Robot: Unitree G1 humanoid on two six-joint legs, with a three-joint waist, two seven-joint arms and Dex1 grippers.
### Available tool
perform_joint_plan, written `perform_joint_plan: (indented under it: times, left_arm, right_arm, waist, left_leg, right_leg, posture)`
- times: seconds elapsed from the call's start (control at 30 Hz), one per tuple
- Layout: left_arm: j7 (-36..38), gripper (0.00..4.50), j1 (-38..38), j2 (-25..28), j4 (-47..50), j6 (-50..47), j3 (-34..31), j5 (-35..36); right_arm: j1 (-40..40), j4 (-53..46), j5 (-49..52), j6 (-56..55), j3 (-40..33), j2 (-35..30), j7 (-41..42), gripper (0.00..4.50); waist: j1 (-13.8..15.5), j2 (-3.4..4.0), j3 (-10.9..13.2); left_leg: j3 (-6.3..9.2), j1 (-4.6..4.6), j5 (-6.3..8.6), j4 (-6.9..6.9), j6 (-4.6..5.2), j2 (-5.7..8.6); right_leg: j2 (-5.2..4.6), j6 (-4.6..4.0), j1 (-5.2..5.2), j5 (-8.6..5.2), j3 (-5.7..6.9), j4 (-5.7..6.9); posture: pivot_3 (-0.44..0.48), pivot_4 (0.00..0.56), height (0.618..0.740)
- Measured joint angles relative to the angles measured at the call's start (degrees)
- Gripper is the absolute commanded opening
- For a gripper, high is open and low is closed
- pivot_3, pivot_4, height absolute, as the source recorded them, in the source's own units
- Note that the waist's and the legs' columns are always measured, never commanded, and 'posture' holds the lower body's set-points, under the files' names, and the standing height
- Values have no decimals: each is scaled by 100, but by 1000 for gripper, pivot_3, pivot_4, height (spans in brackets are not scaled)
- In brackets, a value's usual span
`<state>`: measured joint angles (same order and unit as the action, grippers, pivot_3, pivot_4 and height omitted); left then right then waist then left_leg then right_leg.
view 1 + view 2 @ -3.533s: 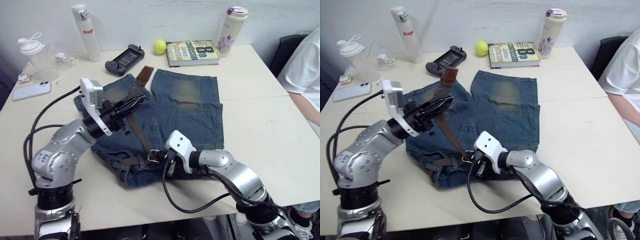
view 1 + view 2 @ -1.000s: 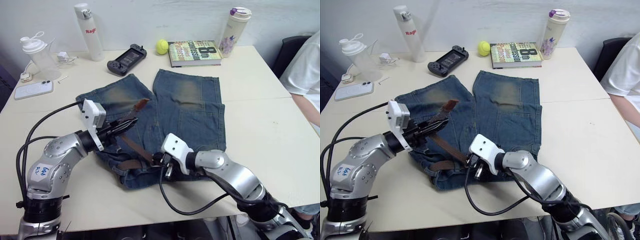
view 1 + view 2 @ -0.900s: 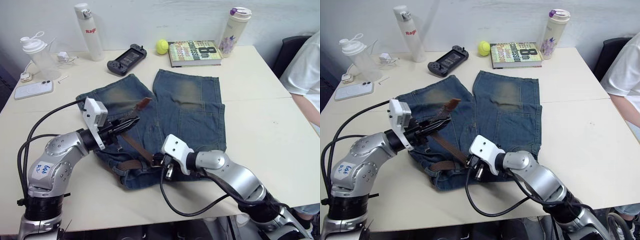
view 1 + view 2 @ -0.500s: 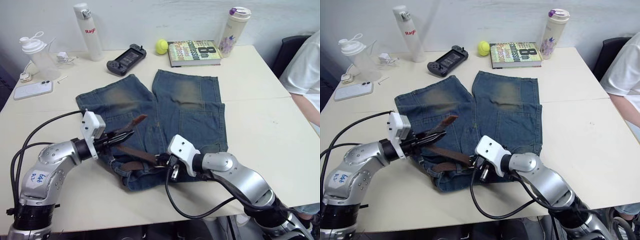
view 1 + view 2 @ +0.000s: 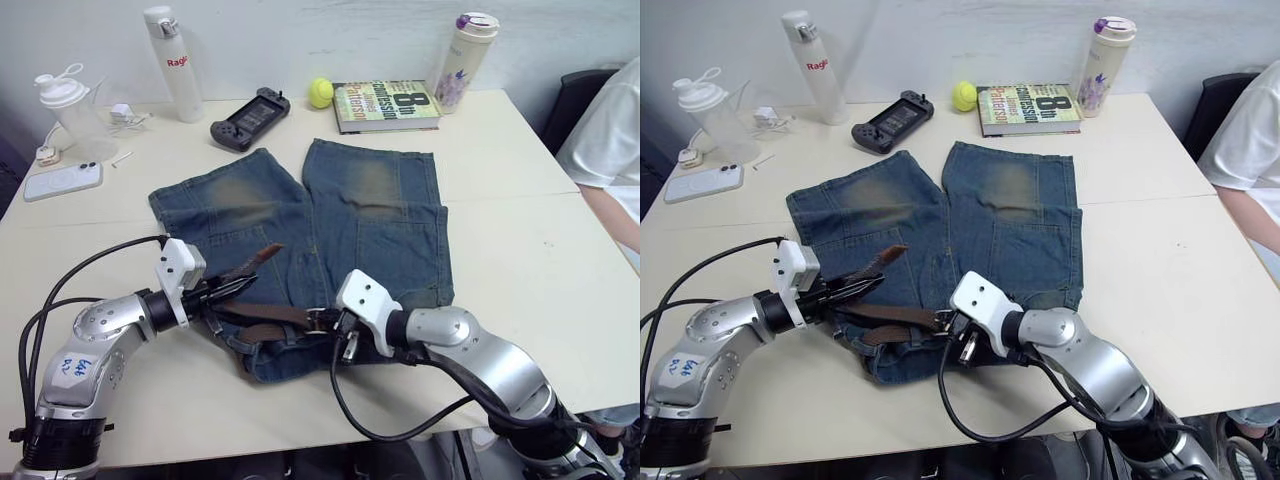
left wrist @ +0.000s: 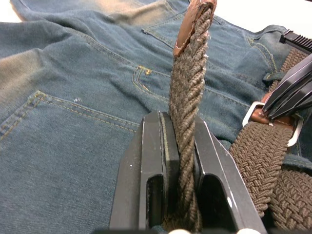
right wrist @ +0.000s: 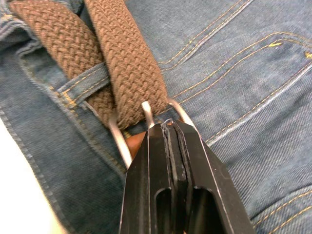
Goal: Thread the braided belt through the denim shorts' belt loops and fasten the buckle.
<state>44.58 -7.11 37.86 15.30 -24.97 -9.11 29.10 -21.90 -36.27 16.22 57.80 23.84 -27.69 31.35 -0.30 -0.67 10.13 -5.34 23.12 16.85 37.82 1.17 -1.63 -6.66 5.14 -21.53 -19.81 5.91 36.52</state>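
Denim shorts (image 5: 340, 215) lie flat at the centre of the pale surface (image 5: 520, 260), legs pointing to the top of the frame and waistband toward the bottom. The braided belt (image 5: 270, 313) runs along the waistband in the lower middle of the frame, passing under a belt loop (image 7: 83, 87) just beside the buckle (image 7: 146, 122). The left pincer (image 6: 178, 146), at lower left in the head views, is clamped on the belt's free end, whose leather tip (image 6: 192, 22) sticks up over the left leg of the shorts. The right pincer (image 7: 170, 129), at lower centre, has its fingers pressed together on the leather tab at the silvery buckle, right at the waistband. Along the top of the frame stand a white bottle (image 5: 172, 62), a game controller (image 5: 248, 106), a tennis ball (image 5: 319, 92), a book (image 5: 386, 104) and a floral tumbler (image 5: 465, 62); a shaker bottle (image 5: 68, 110) and a phone (image 5: 62, 182) sit at upper left. A person's white sleeve (image 5: 605, 130) shows at the right edge.
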Motion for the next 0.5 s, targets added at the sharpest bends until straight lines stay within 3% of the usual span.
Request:
perform_joint_plan:
  times: [0.5]
  left_arm:
    - [-38,225,-6,-2,46,-1,8,-7]
  right_arm:
    - [-200,232,-145,-64,203,76,-93,12]
  waist:
    - [-6,0,0]
  left_leg:
    - [0,0,0,-1,0,0]
  right_leg:
    - [0,0,-1,0,0,0]
  posture:
    - [0,150,740]
